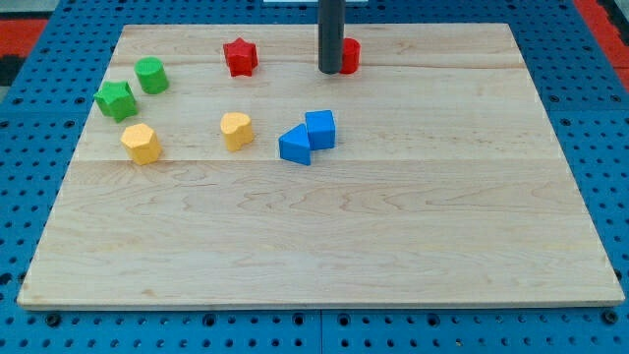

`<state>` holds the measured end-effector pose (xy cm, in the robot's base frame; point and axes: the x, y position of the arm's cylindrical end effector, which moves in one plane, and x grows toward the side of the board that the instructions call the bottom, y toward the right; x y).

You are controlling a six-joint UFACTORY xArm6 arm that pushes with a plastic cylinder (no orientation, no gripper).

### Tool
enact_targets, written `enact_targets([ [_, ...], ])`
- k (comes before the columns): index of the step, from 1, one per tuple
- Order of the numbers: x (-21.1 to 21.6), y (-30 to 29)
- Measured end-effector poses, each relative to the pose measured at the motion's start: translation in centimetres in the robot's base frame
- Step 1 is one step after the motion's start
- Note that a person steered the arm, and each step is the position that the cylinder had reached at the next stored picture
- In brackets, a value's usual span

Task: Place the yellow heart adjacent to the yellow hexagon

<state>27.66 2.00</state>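
The yellow heart (236,130) lies left of the board's centre. The yellow hexagon (142,143) lies further to the view's left, about a hand's width away, with a gap between them. My tip (330,71) rests near the view's top, just left of a red block (349,55) that it partly hides. The tip is well above and to the right of the yellow heart.
A red star (240,56) lies at the top, left of the tip. A green star (117,100) and a green cylinder (151,75) sit at the upper left. A blue triangle (295,146) touches a blue cube (320,129) near the centre. The wooden board (324,236) lies on a blue pegboard.
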Motion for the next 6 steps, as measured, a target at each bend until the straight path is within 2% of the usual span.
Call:
enact_targets([
  [1,3.0,3.0],
  [2,6.9,2.4],
  [3,9.0,-1.1],
  [5,8.8,-9.1],
  [6,12.1,-11.1],
])
